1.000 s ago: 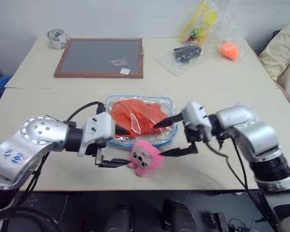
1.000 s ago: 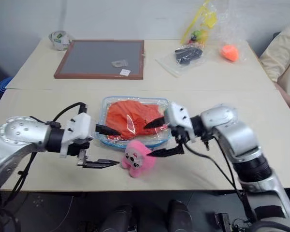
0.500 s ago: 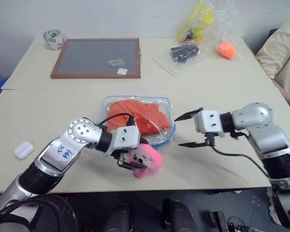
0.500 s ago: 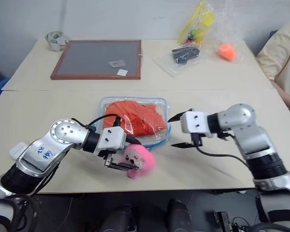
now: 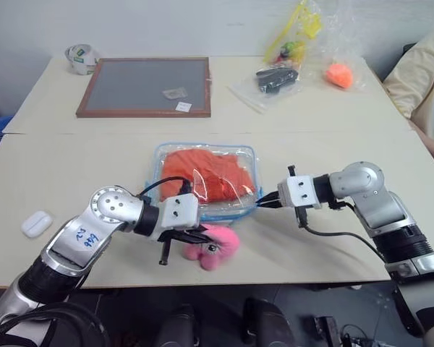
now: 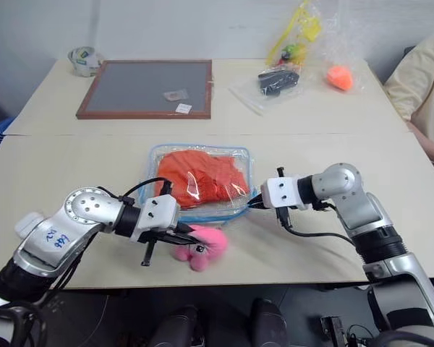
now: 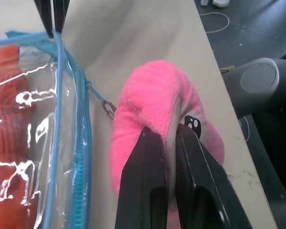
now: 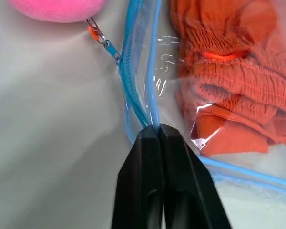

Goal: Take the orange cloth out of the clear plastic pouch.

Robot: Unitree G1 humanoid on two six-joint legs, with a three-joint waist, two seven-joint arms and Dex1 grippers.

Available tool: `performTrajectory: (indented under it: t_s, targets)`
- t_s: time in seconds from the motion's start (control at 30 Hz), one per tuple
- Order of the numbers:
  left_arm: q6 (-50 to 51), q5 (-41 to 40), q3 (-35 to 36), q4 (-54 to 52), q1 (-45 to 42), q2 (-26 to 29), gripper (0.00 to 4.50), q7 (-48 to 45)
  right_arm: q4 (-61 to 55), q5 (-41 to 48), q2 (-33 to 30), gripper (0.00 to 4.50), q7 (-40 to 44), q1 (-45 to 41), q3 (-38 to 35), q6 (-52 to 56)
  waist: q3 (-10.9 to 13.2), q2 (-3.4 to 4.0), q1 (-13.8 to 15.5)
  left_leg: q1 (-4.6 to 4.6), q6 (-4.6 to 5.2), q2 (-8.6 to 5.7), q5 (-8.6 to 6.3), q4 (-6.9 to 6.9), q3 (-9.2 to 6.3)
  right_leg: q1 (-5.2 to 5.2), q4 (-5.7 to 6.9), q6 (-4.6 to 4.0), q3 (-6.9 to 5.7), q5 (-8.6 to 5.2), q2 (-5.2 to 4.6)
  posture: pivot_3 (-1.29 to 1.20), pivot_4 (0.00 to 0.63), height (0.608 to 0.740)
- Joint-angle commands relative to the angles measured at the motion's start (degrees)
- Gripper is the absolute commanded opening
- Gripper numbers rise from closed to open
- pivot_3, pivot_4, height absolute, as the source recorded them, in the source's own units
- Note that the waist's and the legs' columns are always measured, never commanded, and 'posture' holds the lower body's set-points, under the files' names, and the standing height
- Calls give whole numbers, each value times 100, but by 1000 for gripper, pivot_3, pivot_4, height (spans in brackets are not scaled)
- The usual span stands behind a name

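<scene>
1. The orange cloth (image 5: 205, 173) lies crumpled inside the clear plastic pouch (image 5: 168, 155), which rests flat on the near table (image 5: 72, 170), in the middle between the two arms. The cloth fills most of the pouch and none of it pokes out.

2. The pouch's long axis runs across the robot, from its left to its right. The blue zipper (image 7: 84, 157) follows the near long edge, so the cloth lies on the far side of that edge, away from both claws.

3. The pink plush toy (image 5: 213, 244) sits just in front of the near edge, joined to the zipper by a short chain (image 7: 105, 106).

4. The right gripper (image 8: 158, 130) is clenched on the pouch's blue edging at the near corner on the robot's right; the cloth lies from it toward the robot's left and slightly farther away.

5. The left gripper (image 7: 168, 137) is clamped on the plush toy, just beside the near edge, with the cloth beyond the zipper line.

6. Judgement: the coming move likely turns on the two grips pulling apart along the long axis, the toy's chain dragging the zipper toward the robot's left while the right claw anchors the corner. Whether the zipper is already part open I cannot tell.

7. Both arms are close to the pouch; neither touches the cloth.
</scene>
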Motion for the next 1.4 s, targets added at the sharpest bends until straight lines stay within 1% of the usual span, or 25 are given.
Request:
performTrajectory:
  t_s: [0.03, 0.2, 0.23, 0.33, 0.43, 0.47, 0.5, 0.6, 0.63, 0.7, 0.93, 0.97, 1.03, 1.1, 1.13, 1.3, 1.4]
  targets:
    - [105, -77, 270, -235, 121, 105, 0, 78, 81, 27, 25, 22, 3, -158, -75, -156, 0, 0, -1, 0, 0, 0, 0, 0, -1, 0, 0, 0, 1, 0, 0, 0, 150, 740]
    - [232, -163, 830, -377, 551, 403, 0, 183, 403, -154, 34, 22, -80, -350, -74, -362, 0, 1, -8, 1, 0, 0, 0, 0, -5, 0, 1, 0, 2, 0, 0, 0, 150, 740]
    - [268, -213, 1044, -444, 718, 519, 0, 187, 516, -204, -18, 22, -68, -384, -85, -518, 0, 1, -10, 1, 0, 1, 0, 0, -6, -1, 0, 0, 3, 0, 0, 0, 150, 740]
    - [412, -436, 1860, -618, 1297, 875, 0, 129, 887, -293, -171, 22, -84, -492, -175, -815, 1, 1, -19, 2, 0, 2, 0, 0, -8, -1, -1, 0, 4, 0, -1, 0, 150, 740]
    - [535, -579, 2671, -579, 1797, 1138, 0, 111, 1162, -178, -359, 22, 132, -527, -257, -939, 3, 4, -6, 2, 0, 3, -1, -1, -8, -1, -3, -1, 4, 0, -2, 0, 150, 740]
    - [554, -606, 2846, -562, 1902, 1192, 0, 119, 1209, -147, -406, 22, 188, -527, -264, -984, 3, 4, 2, 1, 0, 2, -1, -1, -9, -1, -3, -1, 3, 0, -3, 0, 150, 740]
    - [577, -619, 3061, -492, 2012, 1247, 0, 119, 1268, -121, -453, 22, 233, -532, -273, -1046, 3, 4, 2, 1, 1, 2, -1, -1, -9, -1, -3, -1, 3, 0, -4, 0, 150, 740]
    - [605, -541, 3999, 25, 2497, 1417, 0, 21, 1445, -23, -573, 22, 337, -584, -343, -1083, 4, 5, -23, 3, 2, 2, -1, -1, -7, 0, -2, -1, 4, 0, -4, 0, 150, 740]
    - [640, -573, 4182, 183, 2559, 1450, 0, -5, 1480, 20, -583, 22, 359, -608, -364, -1010, 4, 6, -27, 2, 1, 4, -2, -1, -7, -2, -3, -1, 3, -1, -2, 0, 150, 740]
    - [665, -662, 4286, 384, 2551, 1470, 0, 19, 1479, 130, -546, 22, 400, -633, -393, -880, 4, 7, -35, 5, 0, 6, -2, -5, -6, -2, -1, -5, 1, -3, 0, 0, 150, 740]
    - [740, -808, 4076, 166, 2651, 1333, 0, 208, 1279, 198, -329, 22, 286, -565, -391, -461, 4, 7, -37, 5, -1, 5, -5, -5, -4, -4, 0, -5, 6, -3, -3, 0, 150, 740]
    - [789, -851, 4068, 162, 2648, 1309, 0, 231, 1221, 224, -335, 219, 313, -539, -391, -334, 4, 7, -37, 5, -2, 5, -5, -5, -3, -5, 1, -5, 6, -3, -3, 0, 150, 740]
    - [856, -911, 4080, 122, 2685, 1268, 643, 274, 1049, 301, -388, 661, 403, -461, -403, -75, 4, 7, -37, 5, -2, 5, -5, -5, -3, -6, 1, -5, 8, -3, -3, 0, 150, 740]
    - [920, -972, 4173, 37, 2798, 1251, 1149, 284, 823, 412, -477, 1253, 478, -343, -468, 154, 4, 7, -37, 3, -2, 5, -6, -5, -3, -7, 1, -5, 8, -3, -3, 0, 150, 740]
    - [945, -996, 4239, 3, 2856, 1247, 1482, 287, 719, 464, -517, 1589, 470, -283, -521, 262, 4, 7, -36, 3, -2, 5, -6, -6, -3, -8, 1, -5, 9, -3, -3, 0, 150, 740]
    - [1089, -1175, 4845, -113, 3191, 1351, 2866, 117, 70, 909, -743, 3100, 368, 79, -895, 1154, 4, 7, -21, 0, -2, 5, -7, -6, -1, -12, 1, -5, 11, -3, -4, 0, 150, 740]
    - [1059, -1235, 5200, -16, 3076, 1482, 3795, 52, -439, 1236, -824, 4097, 193, 329, -1180, 1820, 4, 7, -12, 2, -2, 6, -7, -6, -1, -13, 1, -5, 11, -3, -4, 0, 150, 740]
